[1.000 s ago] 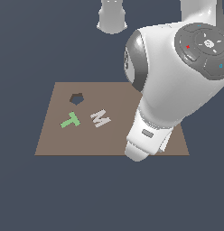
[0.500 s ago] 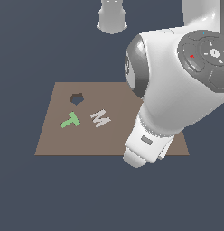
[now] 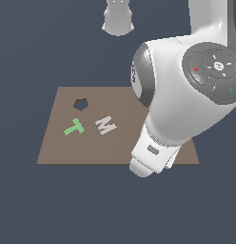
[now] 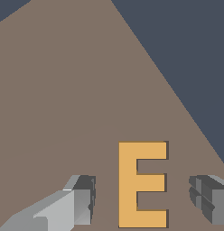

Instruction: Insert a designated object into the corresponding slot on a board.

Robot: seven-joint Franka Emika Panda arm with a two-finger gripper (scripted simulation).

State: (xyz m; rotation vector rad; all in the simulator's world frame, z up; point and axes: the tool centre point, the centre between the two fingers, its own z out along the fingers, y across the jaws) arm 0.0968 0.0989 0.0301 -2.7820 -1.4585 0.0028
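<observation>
Gripper (image 4: 143, 200) spread wide, holding nothing. Orange E (image 4: 142, 184) lies flat on the brown board (image 4: 64, 113) between the fingers (image 4: 82, 200), touching neither, slightly nearer one.

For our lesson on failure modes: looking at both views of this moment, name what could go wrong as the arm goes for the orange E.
1. The gripper stands open with the orange E between its fingers, nearer one than the other; closing may push or twist the letter.
2. The E lies close to the edge of the board; a nudge might jam it in its slot.
3. The E-shaped slot shows only as a dark rim around the E, and the arm hides much of the board, so the target is hard to see.
</observation>
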